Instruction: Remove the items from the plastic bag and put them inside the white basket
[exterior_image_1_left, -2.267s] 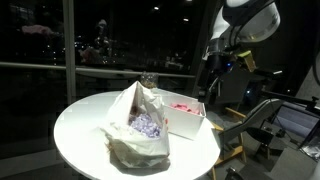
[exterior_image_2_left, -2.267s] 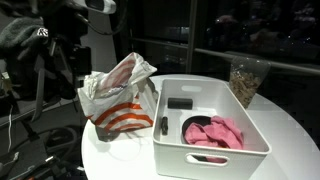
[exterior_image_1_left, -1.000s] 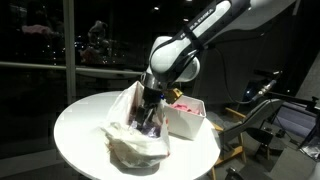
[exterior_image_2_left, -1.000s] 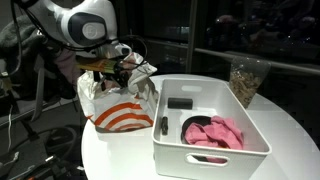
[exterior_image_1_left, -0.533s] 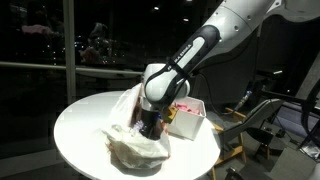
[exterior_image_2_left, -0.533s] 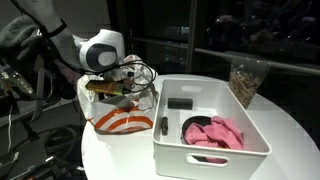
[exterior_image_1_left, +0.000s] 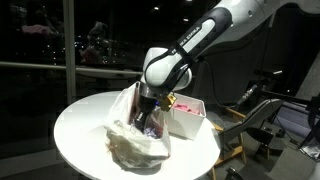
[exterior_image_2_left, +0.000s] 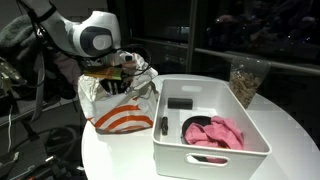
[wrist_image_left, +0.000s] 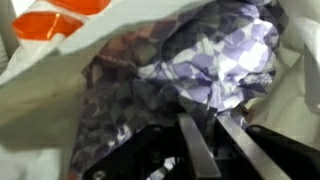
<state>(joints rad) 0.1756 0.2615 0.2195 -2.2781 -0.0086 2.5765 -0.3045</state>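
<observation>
A white plastic bag (exterior_image_1_left: 130, 148) with orange print (exterior_image_2_left: 118, 118) stands open on the round table beside the white basket (exterior_image_2_left: 205, 160), which also shows as a basket (exterior_image_1_left: 190, 126). My gripper (wrist_image_left: 203, 120) reaches down into the bag's mouth; in both exterior views its fingertips are hidden by the bag. In the wrist view the two fingers (wrist_image_left: 192, 145) stand close together, closing on a fold of a crumpled purple-and-white patterned item (wrist_image_left: 215, 60) that lies inside the bag. That item (exterior_image_1_left: 148, 126) shows through the bag's opening.
In the basket lie a pink cloth (exterior_image_2_left: 215, 132), a black block (exterior_image_2_left: 180, 103) and a dark pen (exterior_image_2_left: 164, 124). A glass jar (exterior_image_2_left: 245, 78) stands behind the basket. The white round table (exterior_image_1_left: 80, 130) ends close around the bag. Dark windows lie behind.
The arm came down into the bag. The jaws are closing on the purple patterned item, and the wrist has risen a little in the last half second.
</observation>
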